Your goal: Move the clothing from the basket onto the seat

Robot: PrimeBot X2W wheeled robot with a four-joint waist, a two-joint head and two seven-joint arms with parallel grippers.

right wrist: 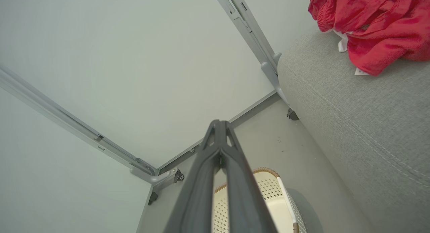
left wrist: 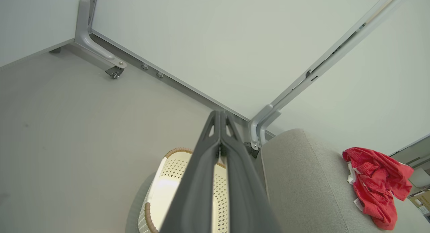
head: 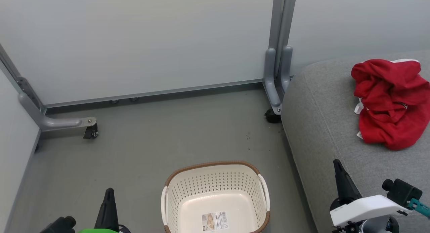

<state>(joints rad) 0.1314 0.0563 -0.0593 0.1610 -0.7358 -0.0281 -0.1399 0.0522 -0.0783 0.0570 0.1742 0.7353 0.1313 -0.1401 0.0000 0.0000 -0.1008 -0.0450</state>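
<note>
Red clothing (head: pixel 391 102) sprawls on the seat (head: pixel 319 132), lengthwise toward the wall (head: pixel 134 41).

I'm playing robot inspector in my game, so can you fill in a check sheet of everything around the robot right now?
Surface: grey floor with a few dark specks.
Job's things: clothing heaped on the seat; basket on the floor, holding just its paper label.
Clutter: a cardboard box and other items beyond the seat.
Tools: left tool shut, empty; right tool shut, empty.
Cables: a teal cable at the right arm's wrist camera.
Surroundings: pale partition walls on casters.
</note>
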